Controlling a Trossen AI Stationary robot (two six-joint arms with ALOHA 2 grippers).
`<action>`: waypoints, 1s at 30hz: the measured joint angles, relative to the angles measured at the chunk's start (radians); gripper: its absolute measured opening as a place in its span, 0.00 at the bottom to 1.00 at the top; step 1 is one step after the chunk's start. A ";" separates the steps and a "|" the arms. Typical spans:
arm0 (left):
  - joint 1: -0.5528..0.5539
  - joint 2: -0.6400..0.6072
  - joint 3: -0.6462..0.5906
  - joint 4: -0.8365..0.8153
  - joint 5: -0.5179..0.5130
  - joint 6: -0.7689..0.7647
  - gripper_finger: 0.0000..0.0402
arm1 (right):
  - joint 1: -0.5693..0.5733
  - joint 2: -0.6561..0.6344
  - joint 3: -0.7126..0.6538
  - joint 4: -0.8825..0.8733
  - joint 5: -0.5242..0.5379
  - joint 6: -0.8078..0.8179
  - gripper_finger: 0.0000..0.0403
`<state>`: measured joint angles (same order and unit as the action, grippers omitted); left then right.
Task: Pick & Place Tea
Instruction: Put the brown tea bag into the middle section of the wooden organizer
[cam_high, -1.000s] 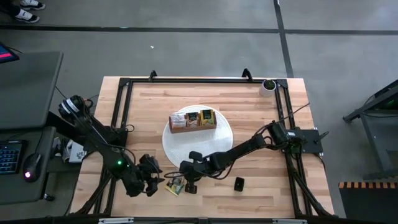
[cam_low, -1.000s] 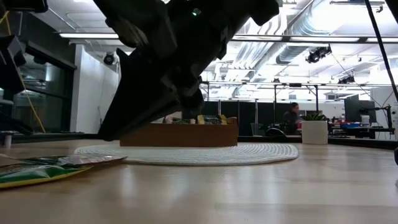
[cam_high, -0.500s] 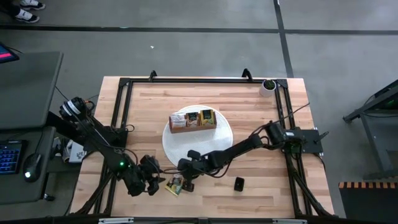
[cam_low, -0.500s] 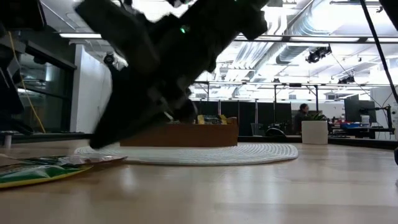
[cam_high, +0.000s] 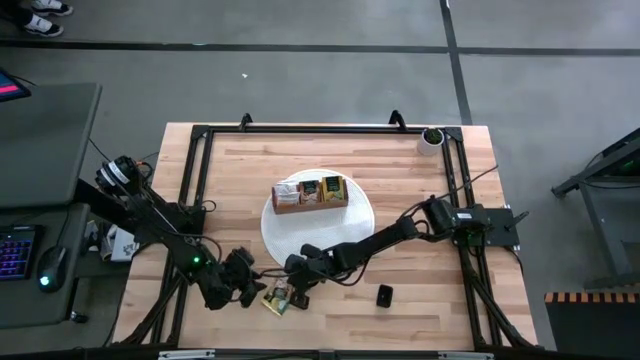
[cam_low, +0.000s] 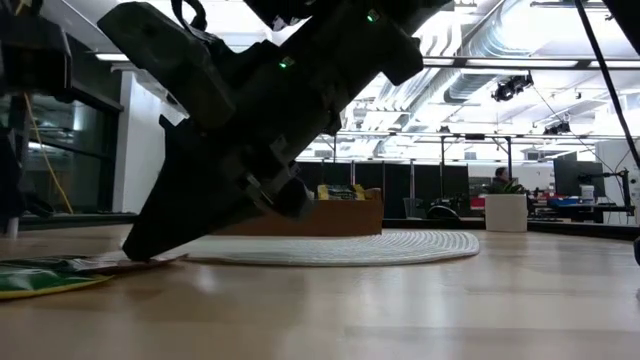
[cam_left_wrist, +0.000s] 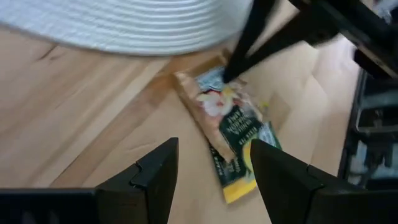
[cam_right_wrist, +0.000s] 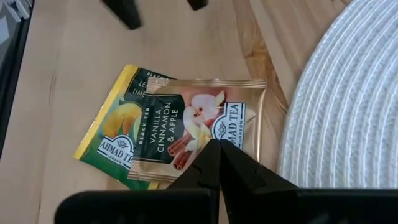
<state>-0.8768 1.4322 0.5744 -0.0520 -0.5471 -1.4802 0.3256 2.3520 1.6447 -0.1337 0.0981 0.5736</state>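
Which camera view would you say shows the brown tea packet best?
The right wrist view: the brown packet fills it, label readable, lying over a green packet. The left wrist view shows it blurred, the high view tiny, and the low view only packet edges.
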 joint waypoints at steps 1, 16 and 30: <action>0.000 0.000 -0.008 0.001 -0.002 -0.034 0.50 | 0.000 0.001 0.000 0.003 0.000 0.002 0.00; 0.130 0.005 -0.072 0.087 0.213 -0.400 0.50 | -0.005 0.005 -0.003 0.039 0.006 0.029 0.00; 0.328 0.097 -0.070 0.245 0.533 -0.319 0.50 | -0.005 0.006 -0.004 0.043 0.015 0.029 0.00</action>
<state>-0.5483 1.5289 0.5041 0.1926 -0.0143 -1.7995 0.3206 2.3581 1.6405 -0.0907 0.1134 0.6025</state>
